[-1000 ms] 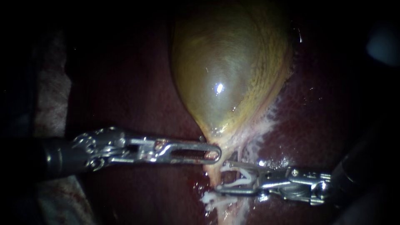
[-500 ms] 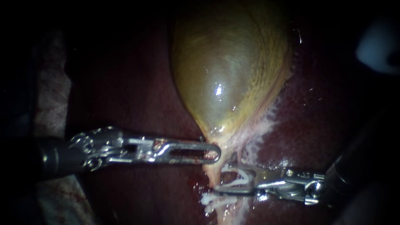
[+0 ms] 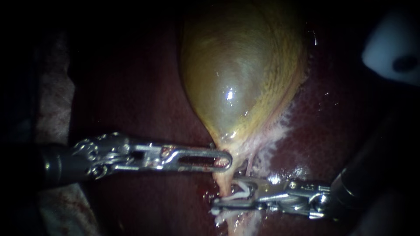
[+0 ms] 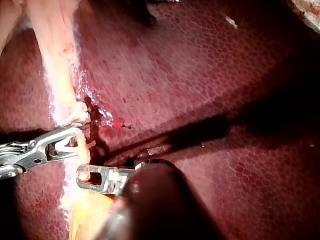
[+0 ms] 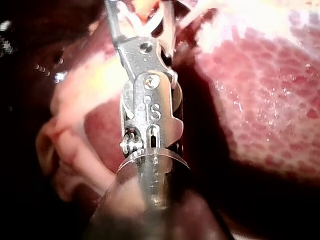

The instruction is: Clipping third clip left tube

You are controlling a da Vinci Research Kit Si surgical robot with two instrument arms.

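Observation:
The yellow-green gallbladder (image 3: 236,78) lies on the dark red liver (image 3: 131,87) and narrows to a pale tube (image 3: 222,187). My left instrument (image 3: 222,161) comes in level from the left, its slotted jaws shut on the gallbladder's neck. My right instrument (image 3: 225,196) reaches in from the right, its jaws still apart, holding an open white clip (image 3: 241,190) at the tube. Another white clip (image 3: 218,213) shows just below on the same tube. In the left wrist view my right instrument (image 4: 67,142) holds the clip against the tube (image 4: 60,90), just ahead of my left instrument (image 4: 92,177).
A pale rounded object (image 3: 389,48) with a dark hole sits at the upper right. Pale cloth (image 3: 52,100) lies along the left edge. Whitish frayed tissue (image 3: 275,131) runs beside the gallbladder's right border. The right wrist view shows my right instrument (image 5: 142,17) over pale tissue.
The right instrument's jaws slid left over the tube, the white clip still open between them. The left instrument held still. The pale object at upper right came further into view.

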